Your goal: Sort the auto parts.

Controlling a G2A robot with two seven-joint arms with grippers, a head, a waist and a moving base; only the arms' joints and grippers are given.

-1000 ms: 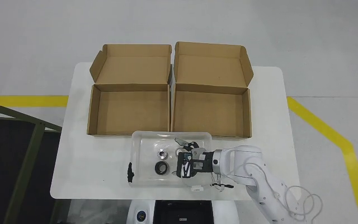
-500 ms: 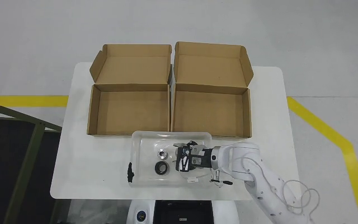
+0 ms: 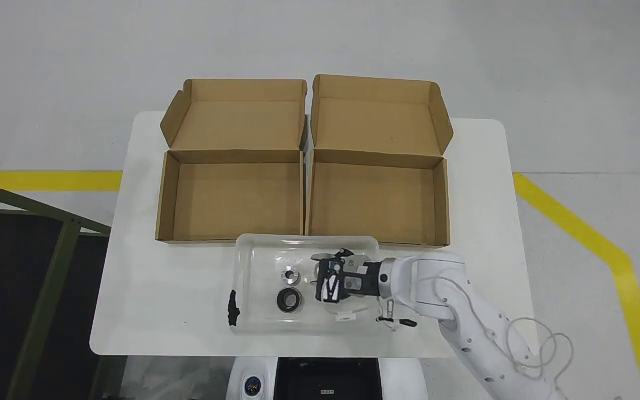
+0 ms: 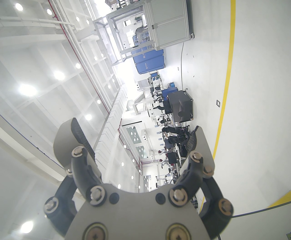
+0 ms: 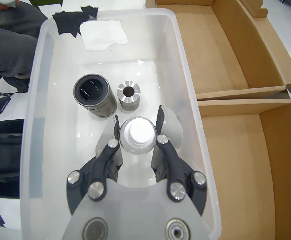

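A clear plastic bin [image 3: 245,290] at the table's front edge holds a black linear bearing [image 5: 94,94], a silver bushing [image 5: 128,95] and a white round part [image 5: 138,134]. My right gripper [image 5: 138,116] is down inside the bin, its fingers pressed against both sides of the white round part. The top view has this gripper [image 3: 322,282] just right of the bearing [image 3: 290,299] and the bushing [image 3: 290,275]. My left gripper [image 4: 136,131] points out into the room, open, with nothing between its fingers.
Two open cardboard boxes stand side by side behind the bin, the left box [image 3: 232,195] and the right box [image 3: 375,200], both bare inside. Black tape [image 5: 68,17] and a white paper scrap [image 5: 103,34] stick to the bin's left end.
My right gripper has shifted a little toward the boxes inside the bin, and the arm behind it has swung in closer. The bearing and bushing have stayed put.
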